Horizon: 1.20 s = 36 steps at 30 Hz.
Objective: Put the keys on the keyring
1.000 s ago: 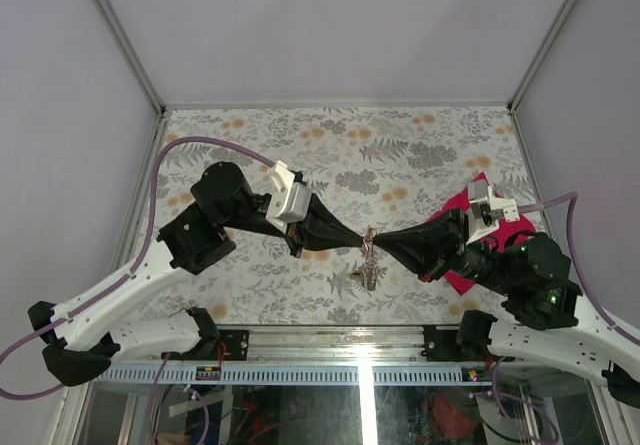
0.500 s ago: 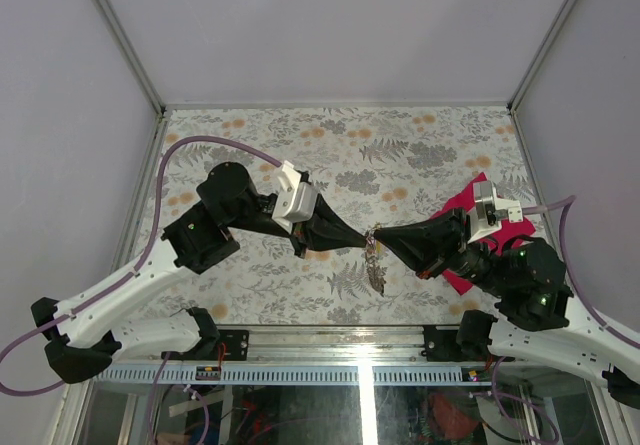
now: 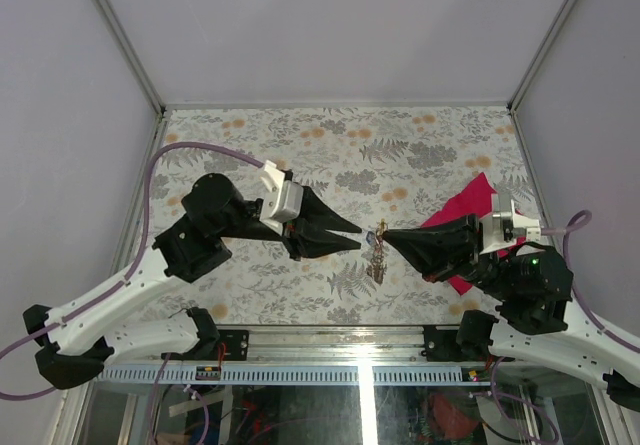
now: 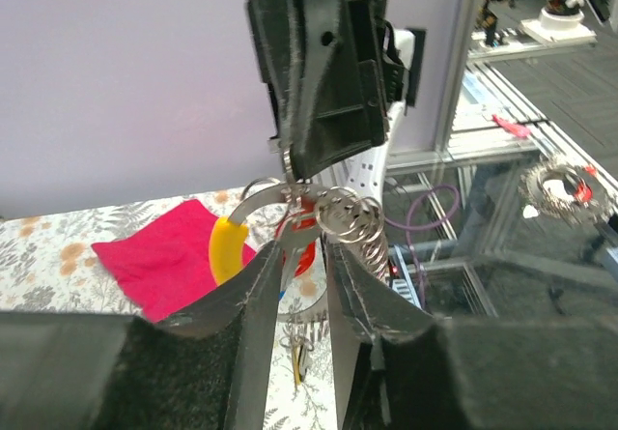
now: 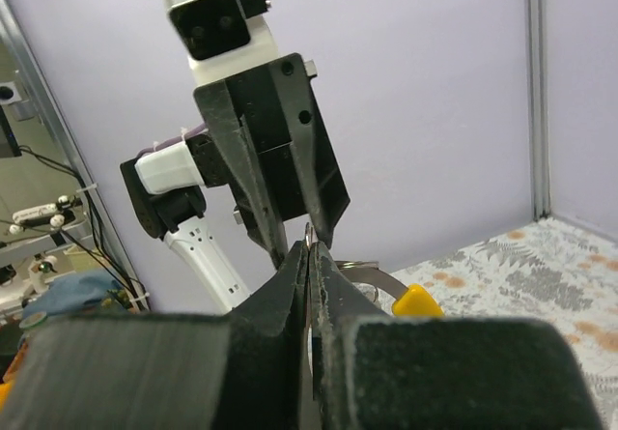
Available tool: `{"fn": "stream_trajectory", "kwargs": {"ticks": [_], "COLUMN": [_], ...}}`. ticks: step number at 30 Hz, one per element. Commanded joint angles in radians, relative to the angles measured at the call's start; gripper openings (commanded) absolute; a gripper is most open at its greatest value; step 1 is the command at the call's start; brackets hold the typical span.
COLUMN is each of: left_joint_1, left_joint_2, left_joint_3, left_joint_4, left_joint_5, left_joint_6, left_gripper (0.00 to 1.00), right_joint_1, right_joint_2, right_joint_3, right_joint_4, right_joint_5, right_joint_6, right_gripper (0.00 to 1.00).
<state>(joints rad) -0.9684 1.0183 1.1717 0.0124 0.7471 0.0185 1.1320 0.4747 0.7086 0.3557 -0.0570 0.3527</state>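
Note:
My right gripper (image 3: 386, 235) is shut on the thin silvery keyring (image 3: 376, 239) and holds it above the table's middle. The keys (image 3: 377, 263) hang in a bunch below it. In the left wrist view the keyring (image 4: 280, 194) hangs from the right gripper (image 4: 290, 171), with a yellow key head (image 4: 224, 246), a red key head (image 4: 309, 248) and a short chain (image 4: 365, 225). My left gripper (image 3: 355, 237) is open, its tips just left of the ring and holding nothing. In the right wrist view the ring's edge (image 5: 307, 231) sticks out of my shut gripper (image 5: 311, 248); the yellow head (image 5: 417, 301) shows beside it.
A magenta cloth (image 3: 470, 201) lies on the floral table under the right arm, and also shows in the left wrist view (image 4: 164, 256). The metal frame rail (image 3: 330, 337) runs along the near edge. Grey walls enclose the other sides.
My left gripper has let go of the bunch, opened and drawn back to the left. My right gripper has kept the keyring and shifted slightly right.

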Motion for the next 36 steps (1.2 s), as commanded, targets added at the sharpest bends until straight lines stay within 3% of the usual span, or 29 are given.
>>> {"fn": "stream_trajectory", "kwargs": {"ticks": [1,5,12,36], "left_joint_1": [-0.006,-0.006,-0.012,-0.029], "left_joint_2": [-0.061,-0.060,-0.008,0.034], "left_joint_3": [-0.063,-0.086,-0.092,-0.104], "left_joint_4": [0.201,0.282,0.400,0.390], "left_joint_5": [-0.169,-0.159,-0.016,-0.030], "left_joint_6": [-0.105,-0.164,-0.240,-0.230], "left_gripper": [0.28,0.29,0.29,0.26], "right_joint_1": [0.005,0.003,0.003,0.004], "right_joint_2": [-0.019,-0.017,-0.004,0.008], "right_joint_3": [0.013,0.022,0.044,0.054], "right_joint_4": [0.094,0.072,0.057,0.093], "right_joint_5": [-0.065,-0.085,-0.111,-0.119], "right_joint_6": [-0.120,-0.172,-0.207,-0.199], "right_gripper": [0.00,0.00,0.00,0.00]}}
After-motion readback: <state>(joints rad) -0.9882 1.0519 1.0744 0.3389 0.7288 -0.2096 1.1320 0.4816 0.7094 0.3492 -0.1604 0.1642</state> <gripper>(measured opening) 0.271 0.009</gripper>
